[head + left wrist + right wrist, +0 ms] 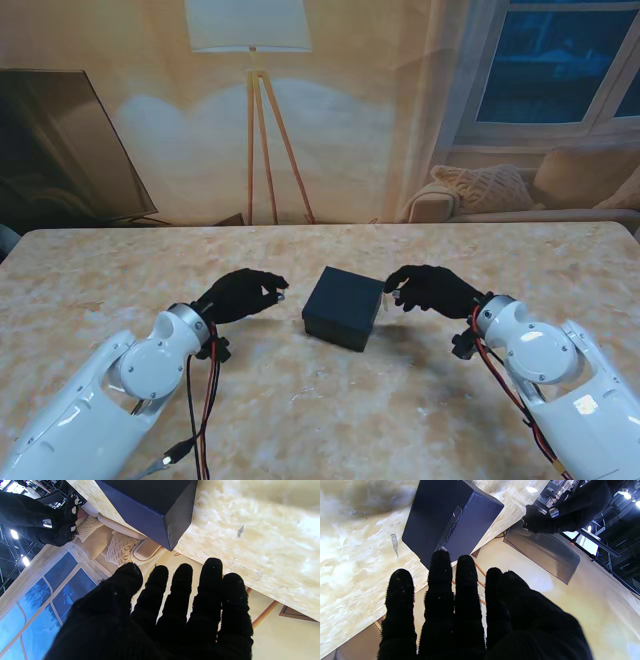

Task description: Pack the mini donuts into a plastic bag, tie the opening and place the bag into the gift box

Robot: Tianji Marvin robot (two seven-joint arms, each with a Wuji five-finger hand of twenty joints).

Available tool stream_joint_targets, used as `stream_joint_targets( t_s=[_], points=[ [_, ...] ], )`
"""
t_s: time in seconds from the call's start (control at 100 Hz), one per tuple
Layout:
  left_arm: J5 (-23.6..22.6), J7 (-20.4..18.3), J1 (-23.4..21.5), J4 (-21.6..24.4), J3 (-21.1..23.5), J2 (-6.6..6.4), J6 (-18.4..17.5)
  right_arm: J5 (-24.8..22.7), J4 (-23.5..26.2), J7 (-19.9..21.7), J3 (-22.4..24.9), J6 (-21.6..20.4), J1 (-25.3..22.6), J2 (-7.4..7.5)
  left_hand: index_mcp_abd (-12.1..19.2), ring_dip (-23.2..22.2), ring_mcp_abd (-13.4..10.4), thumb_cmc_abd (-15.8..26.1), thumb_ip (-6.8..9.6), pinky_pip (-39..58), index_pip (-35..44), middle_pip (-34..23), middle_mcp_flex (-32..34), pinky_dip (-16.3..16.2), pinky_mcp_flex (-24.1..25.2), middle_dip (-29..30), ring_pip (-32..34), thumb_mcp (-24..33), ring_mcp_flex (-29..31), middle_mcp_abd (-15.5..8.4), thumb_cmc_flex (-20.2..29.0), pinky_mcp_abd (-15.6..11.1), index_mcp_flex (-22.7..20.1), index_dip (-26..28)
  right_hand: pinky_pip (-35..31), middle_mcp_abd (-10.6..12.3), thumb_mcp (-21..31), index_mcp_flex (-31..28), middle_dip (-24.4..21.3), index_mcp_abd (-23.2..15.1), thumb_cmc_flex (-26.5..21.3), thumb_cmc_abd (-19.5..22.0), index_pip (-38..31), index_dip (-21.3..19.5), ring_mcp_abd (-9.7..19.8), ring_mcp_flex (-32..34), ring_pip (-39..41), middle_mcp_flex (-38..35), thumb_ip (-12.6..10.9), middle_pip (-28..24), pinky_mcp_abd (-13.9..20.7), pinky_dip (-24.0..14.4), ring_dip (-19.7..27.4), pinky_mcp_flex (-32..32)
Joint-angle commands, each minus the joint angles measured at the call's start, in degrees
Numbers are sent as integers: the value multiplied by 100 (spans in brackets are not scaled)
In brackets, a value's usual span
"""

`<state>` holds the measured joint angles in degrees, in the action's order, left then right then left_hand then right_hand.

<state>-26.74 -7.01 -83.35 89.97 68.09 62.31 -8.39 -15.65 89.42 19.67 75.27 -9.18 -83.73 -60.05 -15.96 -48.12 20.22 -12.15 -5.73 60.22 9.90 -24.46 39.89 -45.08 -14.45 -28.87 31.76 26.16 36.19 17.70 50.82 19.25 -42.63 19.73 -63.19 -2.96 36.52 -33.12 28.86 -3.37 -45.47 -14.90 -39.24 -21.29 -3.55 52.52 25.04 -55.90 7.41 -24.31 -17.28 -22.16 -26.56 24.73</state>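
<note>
A dark navy gift box (343,305) (150,502) (445,522) stands with its lid on in the middle of the marble-patterned table (320,410). My left hand (240,293) (162,610), in a black glove, hovers just left of the box with its fingers stretched toward it and nothing in them. My right hand (430,288) (460,610) mirrors it on the right, fingertips close to the box's upper corner, also holding nothing. Neither hand touches the box as far as I can tell. No donuts or plastic bag appear in any view.
Red and black cables (200,400) hang beside my left forearm. The table's far edge (320,228) meets a printed backdrop of a floor lamp, sofa and window.
</note>
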Motion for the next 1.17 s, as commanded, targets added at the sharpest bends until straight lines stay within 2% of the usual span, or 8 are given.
stream_joint_targets(
  t_s=[0.0, 0.22, 0.41, 0.48, 0.77, 1.16],
  points=[
    [-41, -80, -116, -75, -7, 1, -97, 33, -111, 14, -78, -52, -109, -69, 100, 115, 59, 46, 116, -77, 124, 60, 61, 97, 87, 63, -136, 87, -111, -31, -84, -17, -20, 81, 74, 34, 71, -11, -68, -221, -57, -190, -117, 2, 31, -91, -66, 165, 149, 62, 122, 101, 104, -37],
    [37, -2, -188, -279, -13, 11, -343, -62, -243, -412, -178, -145, -254, -149, 123, 20, 76, 29, 114, -75, 163, -24, 119, 131, 9, 30, 51, 153, 13, -54, -104, 26, -72, 102, -25, 12, 164, -60, 67, -233, -32, -253, -292, 5, -5, 54, 302, 71, 187, -191, -66, 86, -120, -36],
    [-19, 328, -200, -493, -64, 74, -349, -167, -315, -721, -225, -221, -331, -205, 100, -58, 91, 45, 117, -32, 170, -63, 97, 112, 10, -9, 151, 206, 14, -62, -94, 38, -72, 110, -50, -32, 189, -70, 114, -215, -40, -280, -337, 6, -29, 52, 385, 76, 191, -263, -144, 60, -175, -73],
    [4, 434, -221, -543, -79, 100, -335, -162, -303, -699, -206, -265, -365, -196, 95, -87, 121, 37, 113, -21, 185, -76, 112, 100, 28, -20, 187, 200, 18, -43, -87, 86, -98, 119, -67, 1, 192, -51, 129, -215, -28, -265, -334, 14, -5, 47, 420, 85, 193, -284, -132, 47, -197, -73],
    [-178, 317, -341, -435, 38, 39, -519, -273, -157, -839, 31, -489, -663, -198, 75, -103, 104, 40, 115, -16, 156, -56, 87, 83, 29, -21, 189, 194, 4, -46, -94, 89, -82, 109, -71, 11, 205, -45, 168, -238, -5, -267, -348, 27, 6, 73, 498, 62, 200, -347, -155, 25, -238, -71],
    [-160, 443, -479, -360, 129, 65, -559, -165, -187, -941, -50, -448, -605, -237, 65, -113, 92, 37, 113, -10, 146, -48, 69, 66, 34, -22, 197, 195, 8, -45, -99, 100, -81, 107, -69, -14, 223, -28, 211, -213, -15, -268, -354, 16, -22, 4, 518, 119, 184, -367, -236, -17, -262, -143]
  ],
)
